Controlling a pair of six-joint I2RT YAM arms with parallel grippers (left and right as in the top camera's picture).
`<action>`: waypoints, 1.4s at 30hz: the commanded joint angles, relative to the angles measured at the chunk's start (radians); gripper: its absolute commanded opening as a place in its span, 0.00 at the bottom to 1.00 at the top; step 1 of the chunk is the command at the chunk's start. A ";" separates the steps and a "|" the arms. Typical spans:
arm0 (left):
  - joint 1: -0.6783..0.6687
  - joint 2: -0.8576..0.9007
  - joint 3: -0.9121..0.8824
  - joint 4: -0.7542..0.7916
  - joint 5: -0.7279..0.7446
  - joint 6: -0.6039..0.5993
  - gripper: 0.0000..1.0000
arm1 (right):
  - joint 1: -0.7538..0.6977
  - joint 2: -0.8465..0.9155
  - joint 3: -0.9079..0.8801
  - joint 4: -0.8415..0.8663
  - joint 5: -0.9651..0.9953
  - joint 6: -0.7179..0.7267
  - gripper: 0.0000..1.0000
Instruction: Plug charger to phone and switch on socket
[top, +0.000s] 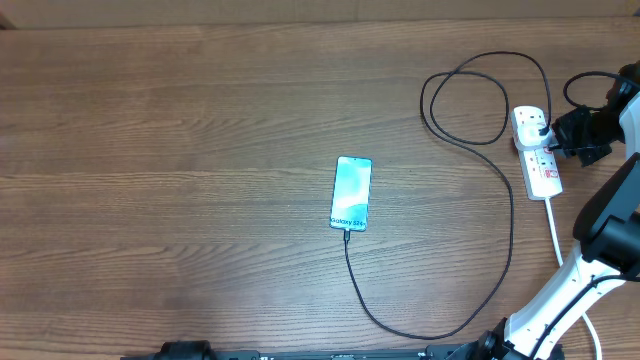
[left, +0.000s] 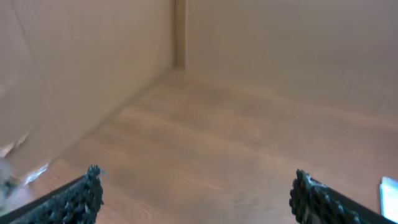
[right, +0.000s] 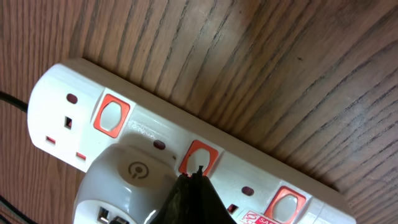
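Observation:
The phone lies screen up at the table's middle, its teal screen lit. The charger cable is plugged into the phone's near end, loops right and back, and ends at a white adapter seated in the socket at the far right. My right gripper is shut, its joined tips touching the middle red-framed switch of the socket. My left gripper is open and empty above bare table; a corner of the phone shows at its right.
The socket's thick white cord runs toward the near edge beside my right arm's base. Cardboard walls stand at the table's far left and back.

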 joint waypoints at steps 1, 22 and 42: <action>0.010 -0.010 -0.001 -0.097 -0.013 0.009 1.00 | 0.004 0.012 0.010 0.013 -0.012 -0.010 0.04; 0.019 -0.116 -0.006 -0.097 -0.013 0.008 1.00 | 0.066 -0.101 0.133 -0.222 0.093 -0.027 0.04; 0.104 -0.147 0.007 -0.097 -0.013 0.008 1.00 | -0.082 -0.987 0.637 0.086 -0.622 0.074 0.16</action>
